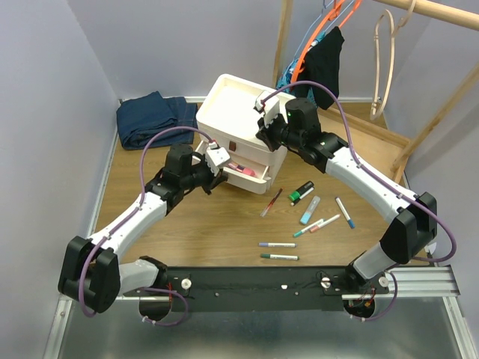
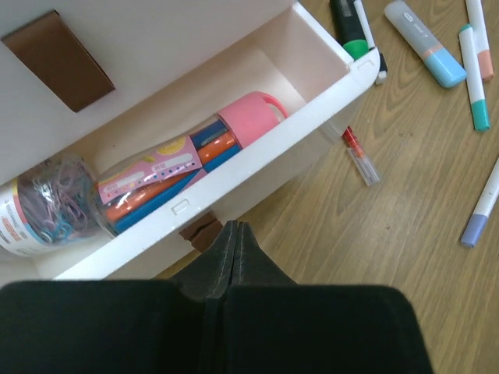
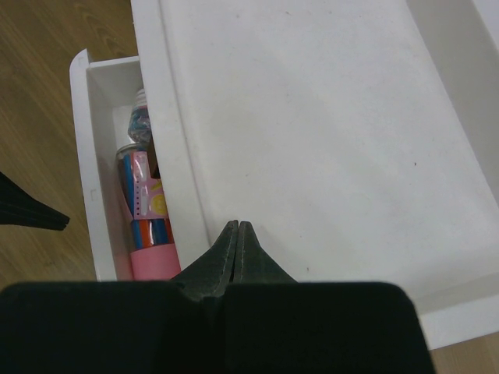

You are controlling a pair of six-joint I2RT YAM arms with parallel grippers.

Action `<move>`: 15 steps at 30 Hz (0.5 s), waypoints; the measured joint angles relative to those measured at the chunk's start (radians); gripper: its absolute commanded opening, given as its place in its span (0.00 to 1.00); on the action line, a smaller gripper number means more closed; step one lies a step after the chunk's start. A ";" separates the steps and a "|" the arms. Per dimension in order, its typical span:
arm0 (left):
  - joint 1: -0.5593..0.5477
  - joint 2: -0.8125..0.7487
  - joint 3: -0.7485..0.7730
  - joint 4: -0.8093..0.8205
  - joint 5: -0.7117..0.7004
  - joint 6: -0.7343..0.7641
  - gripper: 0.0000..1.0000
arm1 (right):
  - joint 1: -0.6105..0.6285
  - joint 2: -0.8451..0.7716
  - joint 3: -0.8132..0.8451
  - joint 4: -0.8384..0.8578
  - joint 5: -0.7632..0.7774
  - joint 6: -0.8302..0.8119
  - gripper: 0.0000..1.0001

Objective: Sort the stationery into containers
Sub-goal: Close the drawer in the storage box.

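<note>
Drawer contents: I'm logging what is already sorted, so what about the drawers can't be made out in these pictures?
- Open drawer, left wrist view: its left end runs under the drawer above; the jar is cut by the edge.
- Closed drawers, top view: insides hidden.
- Right wrist view: the top tray covers most of the drawer.

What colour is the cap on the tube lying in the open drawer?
Pink. The tube's cap shows best in the left wrist view, inside the open drawer.

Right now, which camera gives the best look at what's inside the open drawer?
The left wrist view: it looks straight into the open drawer, showing a pink-capped tube of pens and a jar of clips. The right wrist view catches only a narrow strip; the top view shows just a pink sliver.
</note>
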 measured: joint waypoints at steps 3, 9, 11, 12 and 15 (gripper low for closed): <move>0.000 0.001 -0.003 0.043 -0.006 -0.011 0.00 | 0.000 0.000 0.000 0.000 0.000 0.000 0.01; 0.000 0.056 -0.013 0.134 -0.013 -0.045 0.00 | 0.000 0.000 -0.001 0.001 0.000 0.001 0.01; -0.003 0.086 -0.013 0.154 -0.014 -0.053 0.00 | 0.000 0.000 -0.001 0.002 0.000 0.001 0.01; -0.003 0.101 -0.013 0.162 -0.014 -0.056 0.00 | 0.000 0.000 -0.001 0.002 0.000 0.002 0.01; -0.003 0.133 -0.013 0.178 -0.014 -0.061 0.00 | 0.000 0.000 -0.001 0.003 0.001 0.006 0.01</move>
